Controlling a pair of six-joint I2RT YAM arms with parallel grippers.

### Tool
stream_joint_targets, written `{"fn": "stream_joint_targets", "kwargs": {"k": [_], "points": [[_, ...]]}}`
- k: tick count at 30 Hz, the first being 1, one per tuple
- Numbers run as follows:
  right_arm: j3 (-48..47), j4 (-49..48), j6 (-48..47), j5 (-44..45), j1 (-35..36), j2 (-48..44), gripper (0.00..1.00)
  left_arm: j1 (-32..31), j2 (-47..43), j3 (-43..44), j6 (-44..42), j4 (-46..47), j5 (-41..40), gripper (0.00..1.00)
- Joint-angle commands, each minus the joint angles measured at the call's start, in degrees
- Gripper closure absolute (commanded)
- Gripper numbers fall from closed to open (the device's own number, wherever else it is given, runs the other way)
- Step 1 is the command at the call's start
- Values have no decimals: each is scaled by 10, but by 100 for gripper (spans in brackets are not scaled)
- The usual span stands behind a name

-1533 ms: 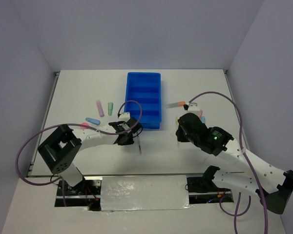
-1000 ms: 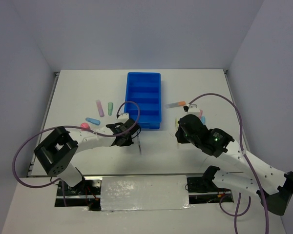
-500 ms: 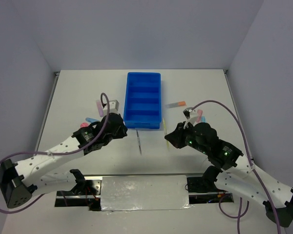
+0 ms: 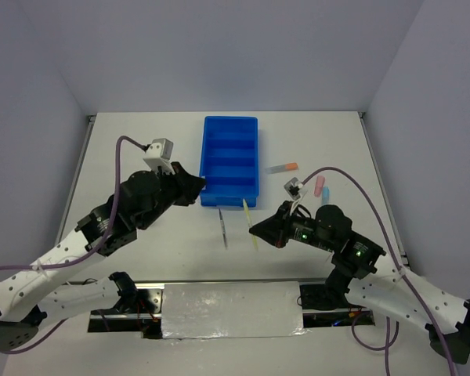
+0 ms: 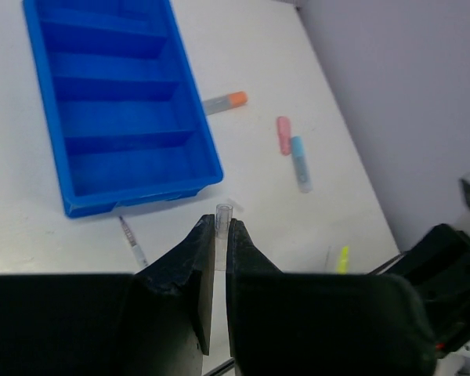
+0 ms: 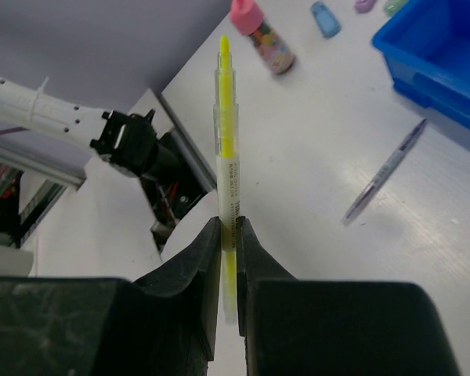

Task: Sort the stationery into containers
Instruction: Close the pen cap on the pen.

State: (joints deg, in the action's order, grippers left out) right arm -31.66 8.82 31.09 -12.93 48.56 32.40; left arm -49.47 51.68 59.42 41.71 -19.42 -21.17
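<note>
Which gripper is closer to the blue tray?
Left. The left gripper is at the near left corner of the blue tray; the right gripper is well short of its near edge.

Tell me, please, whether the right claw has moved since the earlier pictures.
Yes. The right claw, shut on the yellow pen, has shifted left and down the top view, ending closer to the grey pen by the blue tray.
</note>
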Motion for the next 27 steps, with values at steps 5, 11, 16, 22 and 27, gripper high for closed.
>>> {"fn": "stream_joint_targets", "kwargs": {"k": [5, 11, 16, 22, 27], "points": [[6, -143, 38, 56, 111, 37, 100, -2, -39, -31, -8, 157, 94, 100], [-19, -166, 33, 128, 176, 74, 100, -2, -46, -53, -12, 189, 124, 100], [-21, -195, 38, 167, 203, 109, 100, -2, -69, -83, -15, 239, 144, 100], [-33, -201, 38, 219, 225, 119, 100, -2, -91, -107, -9, 266, 153, 100], [-45, -202, 35, 225, 225, 125, 100, -2, -93, -116, -4, 269, 160, 100]]}}
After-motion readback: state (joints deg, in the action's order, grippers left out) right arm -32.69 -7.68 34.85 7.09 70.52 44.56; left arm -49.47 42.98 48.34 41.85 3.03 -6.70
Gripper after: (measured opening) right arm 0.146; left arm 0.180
